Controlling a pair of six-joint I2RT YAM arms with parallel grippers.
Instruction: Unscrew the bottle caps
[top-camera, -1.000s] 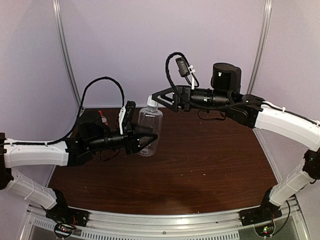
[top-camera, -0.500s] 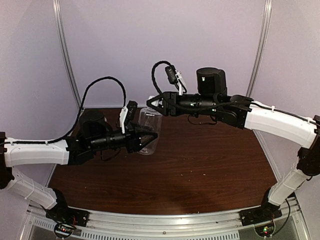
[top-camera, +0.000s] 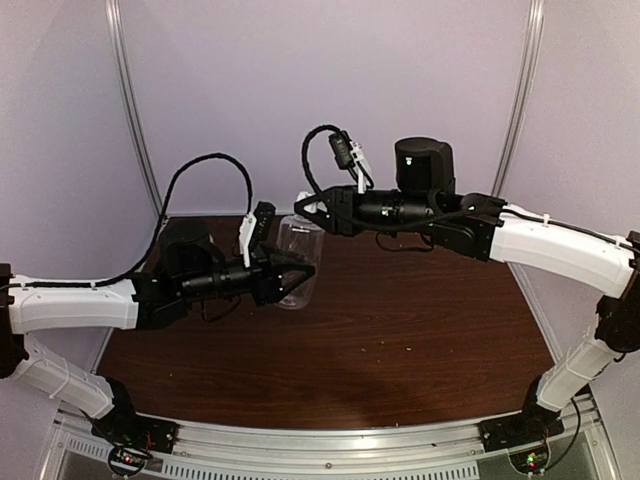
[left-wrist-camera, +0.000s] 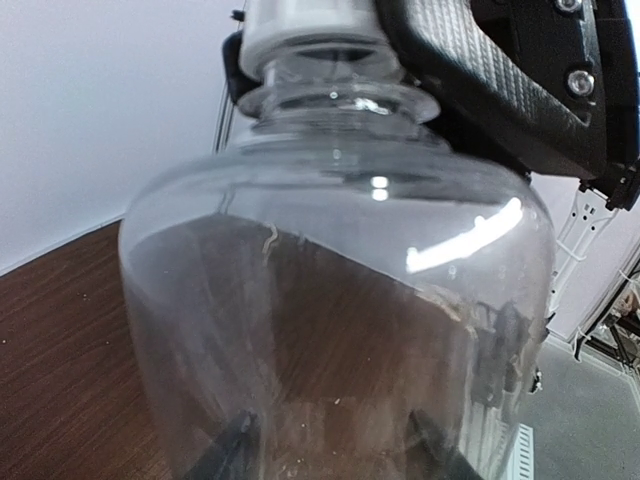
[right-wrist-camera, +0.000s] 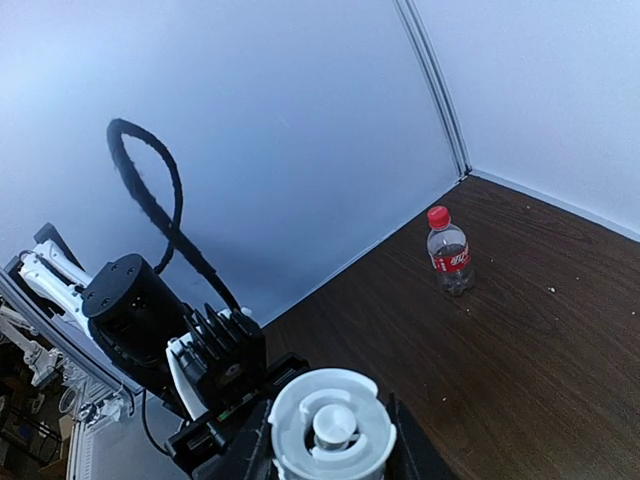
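The taller clear bottle (top-camera: 301, 255) is held unlabelled in the air, well above the table, and my left gripper (top-camera: 298, 276) is shut on its lower body. From the left wrist, the bottle (left-wrist-camera: 330, 300) fills the view and my fingertips (left-wrist-camera: 228, 448) show dimly through its base. Its white cap (top-camera: 304, 207) sits on the neck, and my right gripper (top-camera: 303, 209) is shut on it from the right. From the right wrist, the white cap (right-wrist-camera: 330, 425) lies end-on between the dark fingers (right-wrist-camera: 420, 450). The small red-labelled bottle (right-wrist-camera: 451, 260) stands upright near the back wall with its red cap (right-wrist-camera: 438, 215) on.
The dark wooden table (top-camera: 400, 330) meets the pale back wall behind the bottles. The left arm's wrist and cable (right-wrist-camera: 140, 310) sit close behind the white cap in the right wrist view. The right gripper's finger (left-wrist-camera: 480, 70) reaches across the top of the left wrist view.
My right gripper has moved left to the bottle's neck and closed from wide open onto the white cap. The left gripper has kept its hold on the bottle.
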